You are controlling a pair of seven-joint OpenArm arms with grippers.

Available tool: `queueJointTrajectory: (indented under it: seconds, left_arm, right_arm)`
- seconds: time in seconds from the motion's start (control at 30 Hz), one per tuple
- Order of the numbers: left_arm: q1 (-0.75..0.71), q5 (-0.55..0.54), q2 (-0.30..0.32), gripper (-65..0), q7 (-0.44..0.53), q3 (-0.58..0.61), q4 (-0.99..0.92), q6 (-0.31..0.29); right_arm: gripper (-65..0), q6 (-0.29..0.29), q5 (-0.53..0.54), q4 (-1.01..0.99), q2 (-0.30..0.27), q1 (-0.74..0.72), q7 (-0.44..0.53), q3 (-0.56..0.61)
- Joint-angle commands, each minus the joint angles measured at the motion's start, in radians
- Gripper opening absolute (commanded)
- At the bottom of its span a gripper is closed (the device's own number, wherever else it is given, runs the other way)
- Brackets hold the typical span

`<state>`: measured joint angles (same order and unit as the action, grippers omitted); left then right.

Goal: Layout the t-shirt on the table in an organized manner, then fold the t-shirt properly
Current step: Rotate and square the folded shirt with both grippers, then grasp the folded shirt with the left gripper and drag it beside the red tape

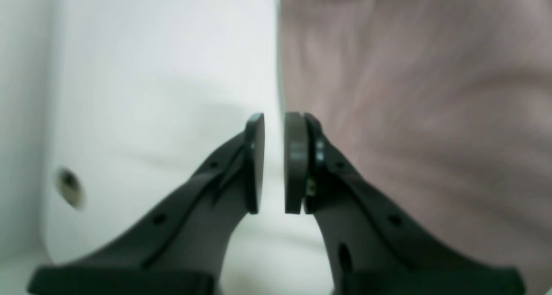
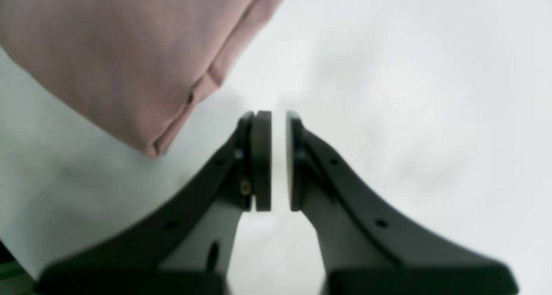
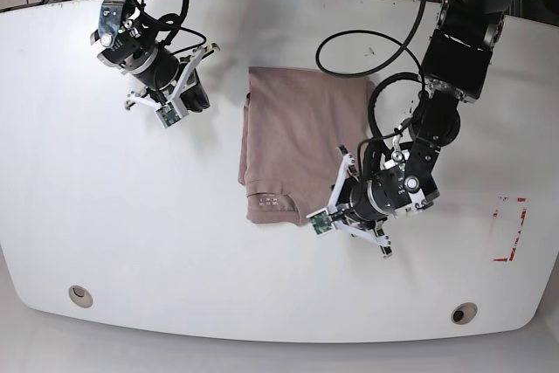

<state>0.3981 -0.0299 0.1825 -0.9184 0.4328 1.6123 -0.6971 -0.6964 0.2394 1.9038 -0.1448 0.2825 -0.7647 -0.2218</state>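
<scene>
The t-shirt [image 3: 297, 141] lies folded into a mauve-brown rectangle in the middle of the white table [image 3: 131, 216]. In the base view my left gripper [image 3: 342, 201] hangs at the shirt's lower right corner. In its wrist view the left gripper [image 1: 274, 163] is shut to a thin gap with nothing between the pads, with the t-shirt [image 1: 431, 92] to the right and the table [image 1: 151, 70] to the left. My right gripper [image 3: 194, 93] hovers left of the shirt's upper left corner. In its wrist view the right gripper [image 2: 278, 161] is also shut and holds nothing, over bare table [image 2: 409, 92] beside a hemmed corner of the t-shirt [image 2: 108, 49].
Two round grommet holes [image 3: 80, 295] [image 3: 464, 313] sit near the table's front edge, and one grommet hole [image 1: 69, 187] shows blurred in the left wrist view. A red-white tape rectangle [image 3: 509, 229] marks the right side. Black cables [image 3: 367, 45] loop over the table's back.
</scene>
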Motion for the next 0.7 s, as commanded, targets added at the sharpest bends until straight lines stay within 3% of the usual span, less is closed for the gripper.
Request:
queueJointTrajectory:
  seconds: [0.0, 0.13, 0.23, 0.5, 0.67]
  left_arm:
    - [-0.031, -0.002, -0.041, -58.7, 0.009, -0.021, 0.095, -0.001]
    - [-0.1, -0.002, -0.1, -58.7, 0.015, -0.05, 0.144, -0.001]
    - [-0.152, -0.002, -0.159, -58.7, 0.084, -0.082, 0.142, 0.003]
    - [-0.345, 0.0, -0.243, -58.7, 0.44, -0.14, 0.066, 0.394]
    - [-0.394, 0.0, -0.242, -54.3, 0.605, -0.093, -0.076, 0.535]
  right_arm:
    - [-60.2, -0.002, 0.013, 0.027, -0.014, -0.009, 0.017, -0.001]
    - [-60.2, -0.002, 0.013, 0.026, -0.019, -0.024, 0.017, -0.003]
    - [-60.2, -0.002, 0.013, 0.026, -0.011, -0.027, 0.015, -0.037]
    - [-60.2, -0.002, 0.013, 0.023, 0.012, -0.029, 0.015, -0.081]
    - [-60.2, -0.002, 0.013, 0.023, 0.011, -0.027, 0.015, -0.083]
